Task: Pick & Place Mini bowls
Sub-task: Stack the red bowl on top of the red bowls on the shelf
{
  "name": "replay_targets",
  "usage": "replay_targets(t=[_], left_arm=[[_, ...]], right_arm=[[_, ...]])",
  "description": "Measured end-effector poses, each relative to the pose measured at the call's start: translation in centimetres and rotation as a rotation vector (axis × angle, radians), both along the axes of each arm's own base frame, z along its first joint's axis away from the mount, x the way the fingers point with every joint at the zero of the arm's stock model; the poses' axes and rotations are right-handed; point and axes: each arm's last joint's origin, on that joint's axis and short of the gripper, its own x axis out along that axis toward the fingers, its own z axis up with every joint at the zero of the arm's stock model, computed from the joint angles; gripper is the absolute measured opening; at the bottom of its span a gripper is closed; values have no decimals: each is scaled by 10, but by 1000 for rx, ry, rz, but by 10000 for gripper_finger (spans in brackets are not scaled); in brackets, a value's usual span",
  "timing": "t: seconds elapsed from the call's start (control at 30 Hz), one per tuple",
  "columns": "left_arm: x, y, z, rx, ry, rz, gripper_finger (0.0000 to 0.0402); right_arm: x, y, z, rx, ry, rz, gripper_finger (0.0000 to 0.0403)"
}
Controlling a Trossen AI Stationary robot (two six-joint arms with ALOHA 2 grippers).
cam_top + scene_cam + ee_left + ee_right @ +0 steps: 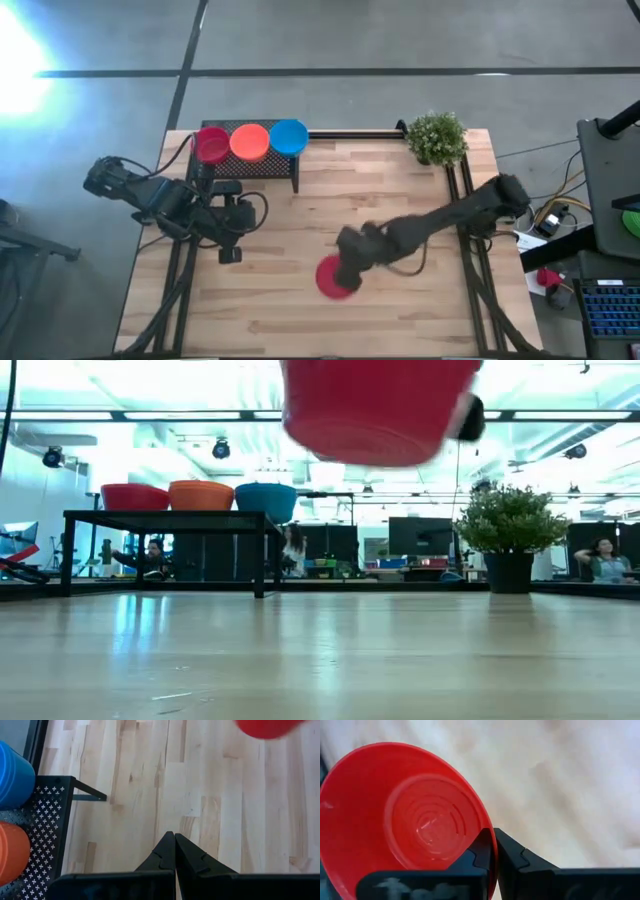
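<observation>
Nearest you, your right gripper [338, 283] holds a single red bowl [333, 279] above the bare wood of the table [300, 320], at about six o'clock from the table's centre. In the right wrist view the two dark fingers [485, 852] are pinched on the bowl's rim [491, 847], one finger inside and one outside, so the bowl [402, 815] hangs off to one side of the pincer with its open mouth turned toward the camera. In the low view the same bowl [375, 410] floats well clear of the tabletop, bottom down, and appears blurred.

At about nine o'clock your left gripper [230, 252] waits over the table just in front of the black rack [265, 168]. Its fingers [165, 855] are pressed together and hold nothing; the red bowl [265, 727] shows well apart from them in the left wrist view.

Farther back, at about eleven o'clock, the rack's perforated top carries three stacks of bowls in a row, each touching or nearly touching the next: a red stack [211, 144], an orange stack [250, 141] and a blue stack [288, 137].

At about one o'clock, near the far table edge, stands a small green potted plant [436, 138].

Beyond the table, the low view shows seated people [603, 559] at desks in the room.
</observation>
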Motion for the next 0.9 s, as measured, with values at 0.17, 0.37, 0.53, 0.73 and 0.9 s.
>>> replay_targets(t=[0.17, 0.37, 0.53, 0.73, 0.9], left_arm=[[2, 0, -1, 9, 3, 3, 0], [7, 0, 0, 67, -53, 49, 5], [15, -1, 6, 106, -192, 113, 34], [27, -2, 16, 126, -367, 199, 81], [40, -2, 17, 197, -450, 275, 94]], right_arm=[[-16, -33, 44, -144, -145, -125, 8], [-23, -66, 70, -215, -231, -147, 8], [-23, -89, 76, -317, -239, -177, 8], [-18, -112, 77, -378, -245, -200, 8], [-10, -127, 85, -481, -337, -241, 8]])
